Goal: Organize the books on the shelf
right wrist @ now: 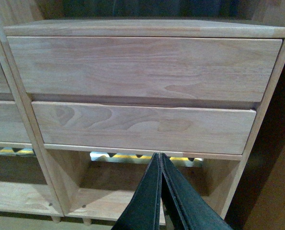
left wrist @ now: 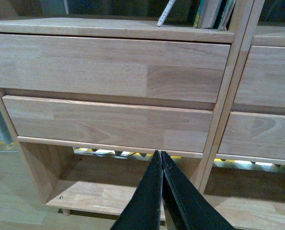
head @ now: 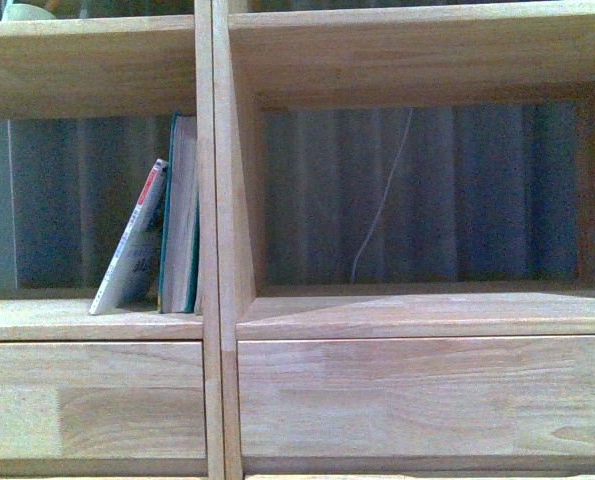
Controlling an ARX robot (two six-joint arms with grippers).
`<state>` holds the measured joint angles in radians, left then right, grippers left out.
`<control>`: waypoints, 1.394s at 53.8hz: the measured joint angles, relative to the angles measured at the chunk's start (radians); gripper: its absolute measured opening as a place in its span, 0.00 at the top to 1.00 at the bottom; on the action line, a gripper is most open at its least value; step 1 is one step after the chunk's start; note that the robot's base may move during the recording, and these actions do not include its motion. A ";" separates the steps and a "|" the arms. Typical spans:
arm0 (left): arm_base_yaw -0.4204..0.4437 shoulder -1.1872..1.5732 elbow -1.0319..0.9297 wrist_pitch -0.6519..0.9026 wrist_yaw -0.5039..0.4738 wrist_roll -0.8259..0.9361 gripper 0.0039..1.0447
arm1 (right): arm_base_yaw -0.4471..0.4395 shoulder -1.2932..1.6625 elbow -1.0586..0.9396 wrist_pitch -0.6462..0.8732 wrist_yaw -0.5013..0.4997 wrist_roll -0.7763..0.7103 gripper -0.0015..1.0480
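Leaning in the left open compartment of the light wooden shelf (head: 217, 200), the thin pale paperback (head: 130, 243) tilts with its red-topped spine resting against the teal-green book (head: 181, 215), its foot set a little out to the left on the compartment floor. The teal-green book stands nearly upright, pressed close to the vertical divider on its right, cream pages facing forward. Right of the divider, the neighbouring compartment shows only a thin white cord (head: 382, 200) hanging down its back. Plain drawer fronts (head: 92, 400) run below both compartments. Neither arm appears in the front view. From the left wrist camera, the left tool (left wrist: 160, 158) hangs low before the shelf's left pair of drawer fronts, its two dark fingers pressed together and gripping nothing; the lower ends of both books peek in above the drawers, near the divider. From the right wrist camera, the right tool (right wrist: 160, 159) sits likewise before the right pair of drawer fronts, fingers together and bare, well below the compartment level, with the shelf's bottom board and peg legs beneath it.
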<state>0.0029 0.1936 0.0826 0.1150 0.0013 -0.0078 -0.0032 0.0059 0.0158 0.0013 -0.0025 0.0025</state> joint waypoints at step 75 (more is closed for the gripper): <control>-0.001 -0.187 -0.070 -0.117 -0.002 0.003 0.06 | 0.000 0.000 0.000 0.000 0.000 0.000 0.07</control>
